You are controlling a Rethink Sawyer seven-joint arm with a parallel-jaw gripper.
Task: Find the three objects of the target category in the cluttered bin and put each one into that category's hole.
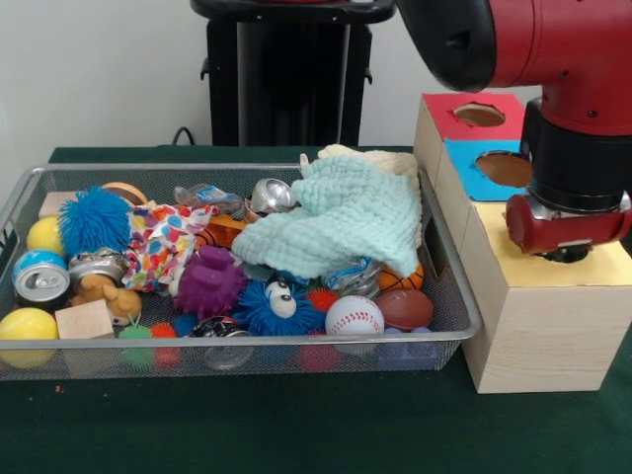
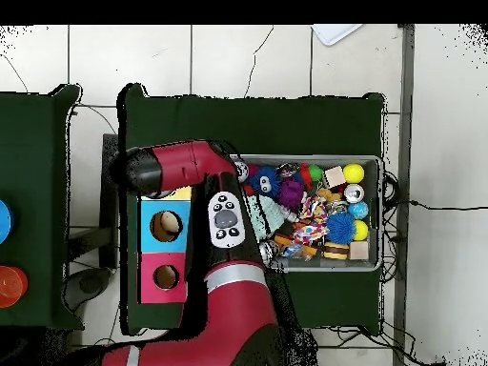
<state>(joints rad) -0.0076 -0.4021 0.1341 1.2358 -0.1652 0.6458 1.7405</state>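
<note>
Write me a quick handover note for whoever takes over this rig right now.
End effector: low over the hole in the yellow-topped box, covering it; open or shut cannot be told, and no cloth shows in it.
Wire bin: one polka-dot cloth lies in plain sight at its left side in the front view, between the blue spiky ball and the purple spiky toy. The mint-green cloth is not a target.
Done: cannot be confirmed from here.
Left: the visible polka-dot cloth, plus any buried ones.
</note>
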